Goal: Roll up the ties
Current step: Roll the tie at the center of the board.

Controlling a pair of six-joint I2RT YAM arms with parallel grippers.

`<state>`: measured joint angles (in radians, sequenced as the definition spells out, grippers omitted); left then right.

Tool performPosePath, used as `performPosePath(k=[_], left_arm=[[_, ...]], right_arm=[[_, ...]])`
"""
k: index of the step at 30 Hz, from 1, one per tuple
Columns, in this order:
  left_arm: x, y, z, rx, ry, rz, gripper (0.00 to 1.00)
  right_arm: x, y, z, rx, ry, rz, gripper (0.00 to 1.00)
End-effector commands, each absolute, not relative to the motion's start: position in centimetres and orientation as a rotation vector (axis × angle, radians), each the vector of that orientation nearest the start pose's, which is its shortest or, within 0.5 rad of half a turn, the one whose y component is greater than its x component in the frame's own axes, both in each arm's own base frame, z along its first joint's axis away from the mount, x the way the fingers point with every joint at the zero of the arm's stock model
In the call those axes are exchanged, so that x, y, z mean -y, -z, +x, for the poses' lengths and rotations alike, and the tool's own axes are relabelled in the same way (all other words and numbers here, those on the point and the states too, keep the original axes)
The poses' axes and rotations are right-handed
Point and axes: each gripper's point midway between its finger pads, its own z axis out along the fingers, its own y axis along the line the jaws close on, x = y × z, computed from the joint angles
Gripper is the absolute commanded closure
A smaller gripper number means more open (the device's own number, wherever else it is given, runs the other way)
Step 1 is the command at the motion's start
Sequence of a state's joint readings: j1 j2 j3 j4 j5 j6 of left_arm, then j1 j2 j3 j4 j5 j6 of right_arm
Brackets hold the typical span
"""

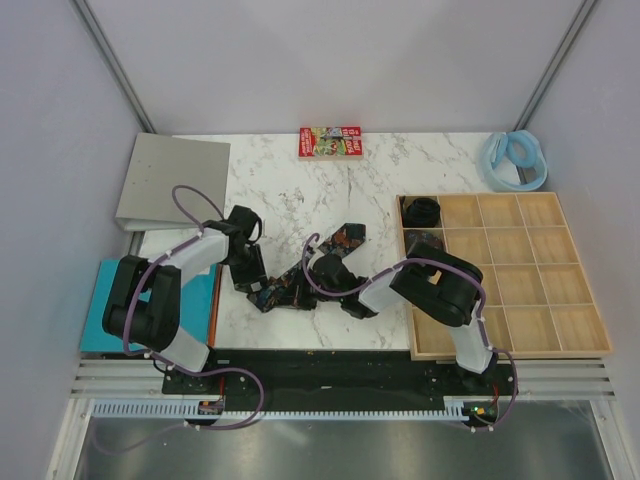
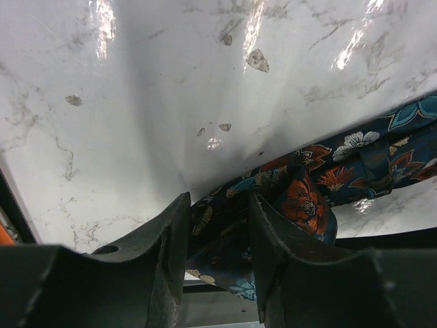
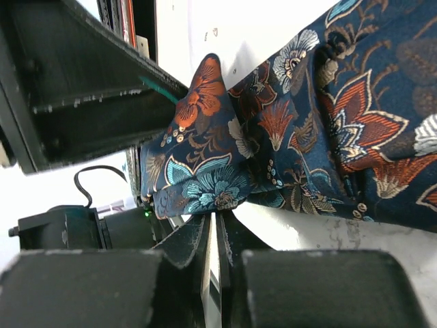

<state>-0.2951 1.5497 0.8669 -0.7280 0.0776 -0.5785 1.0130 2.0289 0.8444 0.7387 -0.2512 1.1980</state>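
One dark floral tie (image 1: 343, 238) lies unrolled on the marble table, running diagonally from the middle toward the near left. My left gripper (image 1: 252, 280) is at its near-left end. In the left wrist view the bunched tie (image 2: 341, 160) fills the space between the left gripper's (image 2: 218, 225) jaws. My right gripper (image 1: 325, 272) is close beside the left one, near the same end of the strip. The right wrist view shows its jaws (image 3: 218, 222) almost together, pinching a folded edge of the tie (image 3: 328, 123). Two rolled ties (image 1: 422, 210) (image 1: 426, 241) sit in the tray's far-left compartments.
A wooden compartment tray (image 1: 520, 290) stands at the right. A red printed box (image 1: 329, 141) lies at the far edge and a pale blue ring (image 1: 515, 158) at the far right. A grey binder (image 1: 172, 182) and a teal sheet (image 1: 100, 300) lie at the left.
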Motion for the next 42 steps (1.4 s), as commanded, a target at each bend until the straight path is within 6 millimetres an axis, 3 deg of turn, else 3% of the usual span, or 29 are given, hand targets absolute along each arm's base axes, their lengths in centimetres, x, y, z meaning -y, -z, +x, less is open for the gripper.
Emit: performPosePath(k=[1,10,16,23,29,35,40,42], left_arm=[[11.0,-3.7,23.4,-2.944,0.136,-0.338,0.53],[11.5,-4.4,23.2,-2.928,0.068,-0.269,0.44],[12.0,-4.8,23.6,-2.906,0.006,-0.19,0.28],[12.0,-5.1,23.6,-2.901,-0.055,-0.199,0.27],[11.6,-5.2,23.4,-2.893,-0.093,-0.198,0.26],[11.3,-6.9,24.4,-2.843,-0.111,-0.194,0.17],[11.0,-9.4,25.2,-2.787,-0.119,-0.193,0.08],[10.6,-10.3,25.3,-2.768,-0.129,-0.199,0.06]], right_arm=[[-47.5,-5.6,19.8,-2.313,-1.581,0.068,0.88],[-47.9,-6.0,20.8,-2.299,-1.523,0.138,0.86],[-48.7,-7.8,20.4,-2.232,-1.586,0.147,0.83],[-48.0,-8.5,20.5,-2.225,-1.556,0.17,0.76],[-49.2,-7.8,19.8,-2.258,-1.607,0.13,0.73],[-46.5,-7.5,18.7,-2.334,-1.475,0.084,0.72],[-45.3,-8.5,17.4,-2.382,-1.423,-0.01,0.72],[-44.9,-9.8,17.0,-2.364,-1.413,-0.061,0.72]])
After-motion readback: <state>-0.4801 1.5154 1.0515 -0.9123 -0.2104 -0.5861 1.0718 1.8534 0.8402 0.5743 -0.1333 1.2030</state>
